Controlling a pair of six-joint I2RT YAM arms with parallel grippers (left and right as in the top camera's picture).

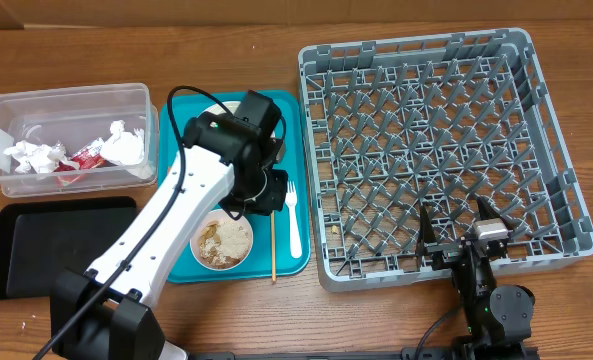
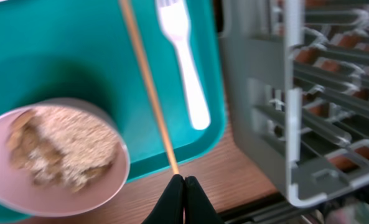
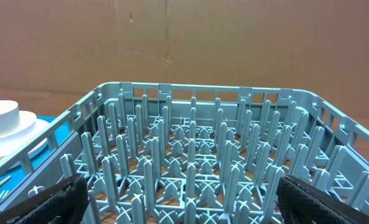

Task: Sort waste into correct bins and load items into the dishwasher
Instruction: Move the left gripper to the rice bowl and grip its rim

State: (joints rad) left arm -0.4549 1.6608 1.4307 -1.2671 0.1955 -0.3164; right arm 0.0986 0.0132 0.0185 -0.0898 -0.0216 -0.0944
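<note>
Left gripper [image 2: 183, 180] closed and empty above a thin wooden stick [image 2: 148, 81], beside a pink bowl [image 2: 106, 191] of beige crumbly scraps [image 2: 55, 144].

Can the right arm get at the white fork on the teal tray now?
Probably not easily. The left wall of the rack stands between the fork and the open right gripper, and the left arm hangs over the tray close beside it.

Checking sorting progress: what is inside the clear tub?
The clear tub holds crumpled white napkins and a red foil packet. Whatever lies beneath them is covered.
</note>
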